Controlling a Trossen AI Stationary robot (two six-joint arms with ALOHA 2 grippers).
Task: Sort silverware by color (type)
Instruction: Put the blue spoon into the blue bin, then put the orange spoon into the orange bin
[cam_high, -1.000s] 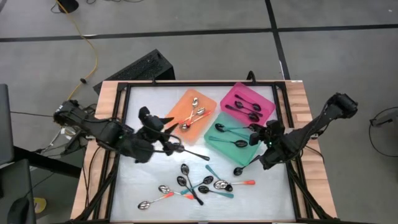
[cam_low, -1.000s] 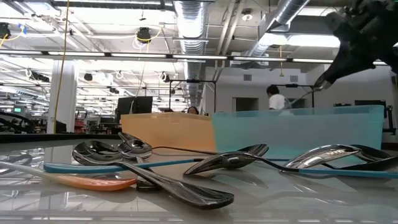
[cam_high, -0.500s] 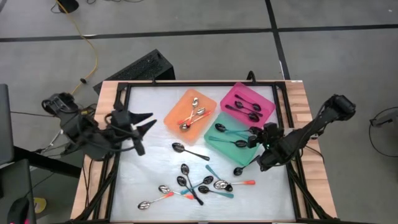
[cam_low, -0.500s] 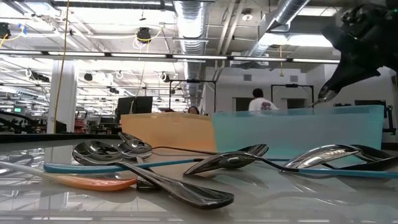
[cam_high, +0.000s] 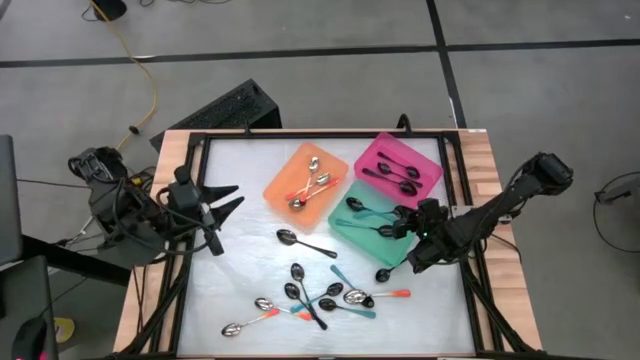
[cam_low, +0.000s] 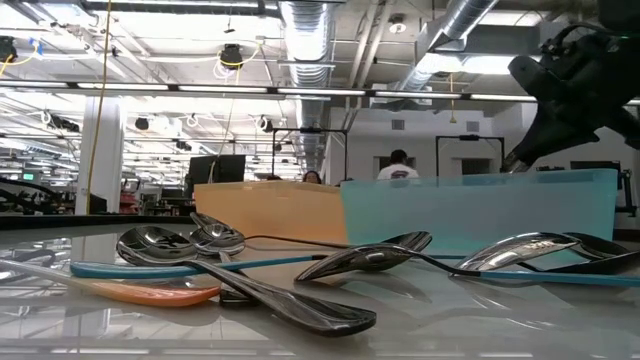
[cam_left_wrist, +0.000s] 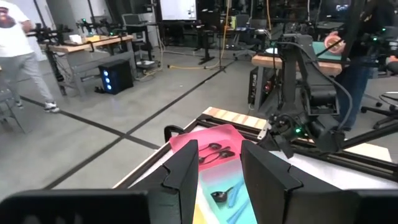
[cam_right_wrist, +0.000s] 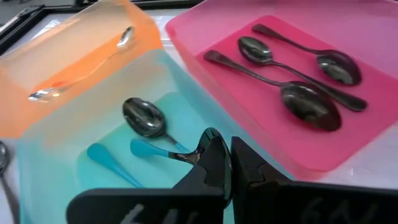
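Sorting is roughly half done: your right gripper (cam_right_wrist: 227, 163), pinched on a teal-handled spoon (cam_right_wrist: 152, 151) over the teal tray (cam_high: 345, 228), still faces the spoon pile (cam_high: 318, 296) at six o'clock, while your left gripper (cam_high: 221, 204) waits open and empty at nine.

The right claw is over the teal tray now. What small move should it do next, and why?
Probably open the right claw and let go. It seems shut on the dark-bowled spoon with a teal handle, which hangs over the teal rectangular plastic tray, where another dark-bowled spoon already lies.
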